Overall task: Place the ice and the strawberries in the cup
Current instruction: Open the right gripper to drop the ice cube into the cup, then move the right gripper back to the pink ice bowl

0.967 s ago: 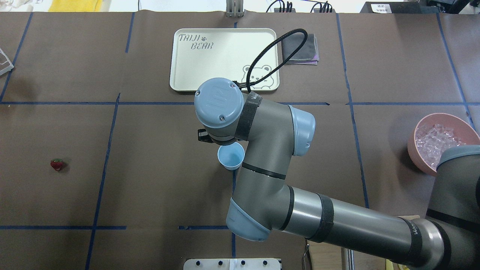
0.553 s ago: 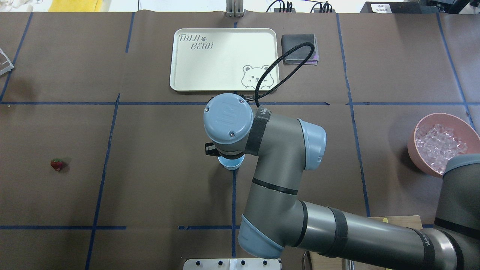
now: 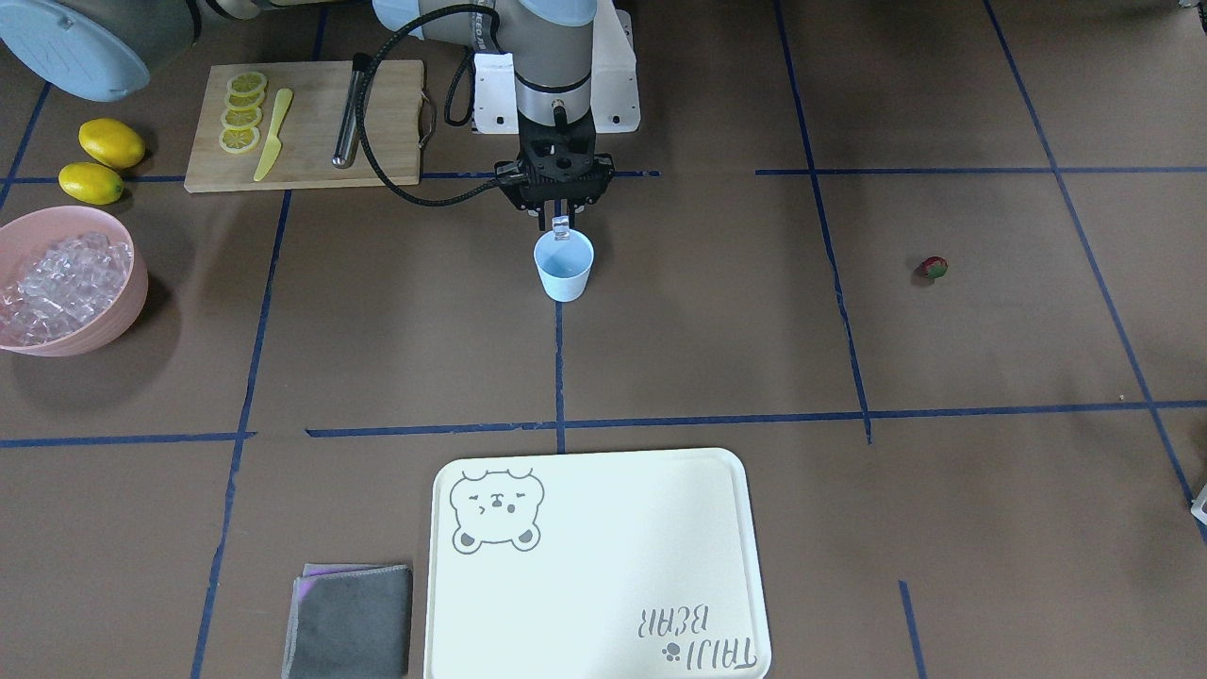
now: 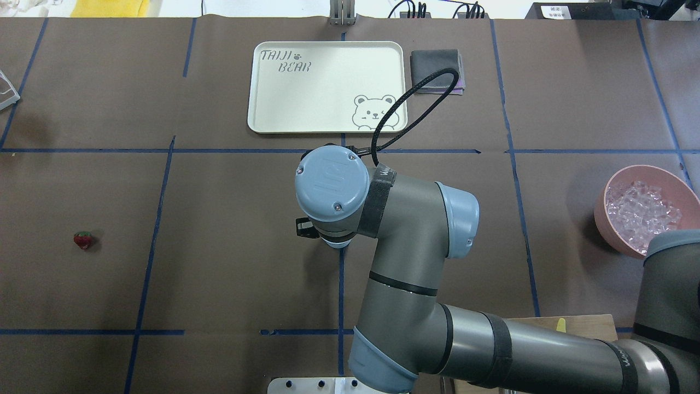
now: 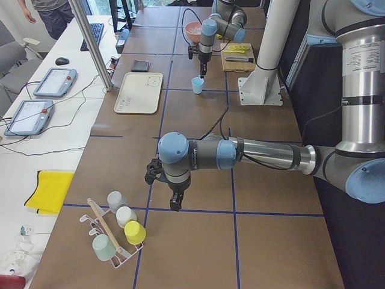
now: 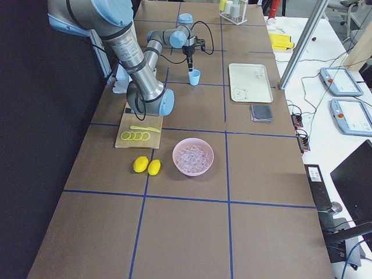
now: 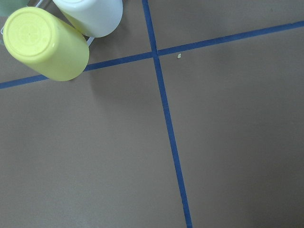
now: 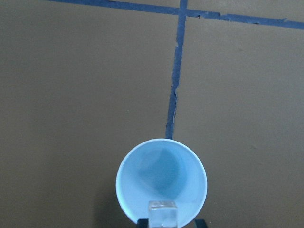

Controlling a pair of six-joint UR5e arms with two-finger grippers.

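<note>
Your right gripper [image 3: 562,223] hangs just above the cup [image 3: 564,267], jaws opening to let go of one clear, glassy ice cube [image 8: 163,214] over the cup's mouth, close to the rim. The cup stands upright and looks empty. The strawberry [image 3: 933,268] lies well apart from the cup, on the left arm's side.
</note>
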